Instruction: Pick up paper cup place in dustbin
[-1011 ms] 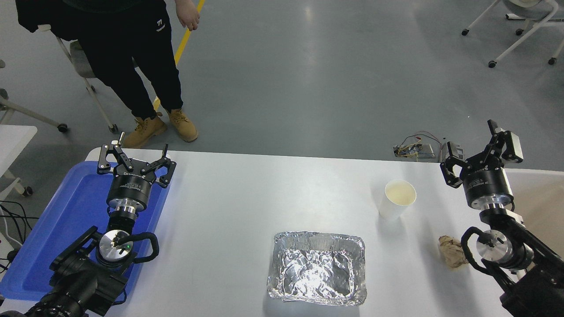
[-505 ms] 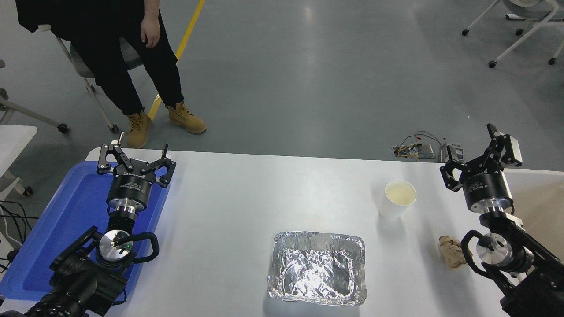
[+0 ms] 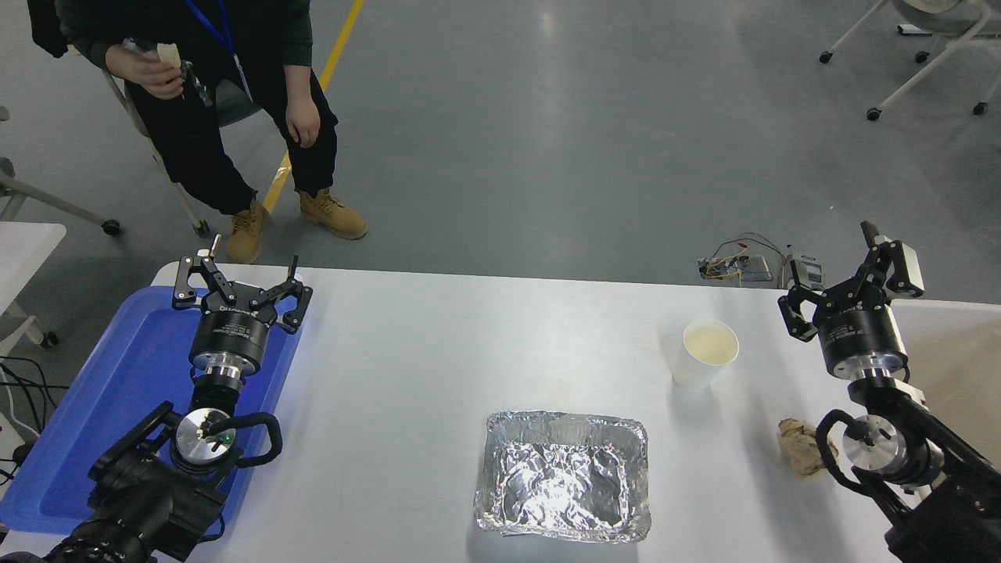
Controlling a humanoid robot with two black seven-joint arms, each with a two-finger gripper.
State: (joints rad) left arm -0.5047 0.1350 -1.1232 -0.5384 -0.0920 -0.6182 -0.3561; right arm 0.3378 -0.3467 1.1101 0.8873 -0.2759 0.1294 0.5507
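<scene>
Right claw (image 3: 851,272) spread, dustbin (image 3: 950,356) mostly hidden.

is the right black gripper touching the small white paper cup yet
Apart. The head view shows bare white table between the right black gripper and the small white paper cup, which stands alone and upright.

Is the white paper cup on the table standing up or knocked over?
Upright. The small white tapered paper cup stands on its base on the white table, its round open mouth facing up and its cream inside visible.
</scene>
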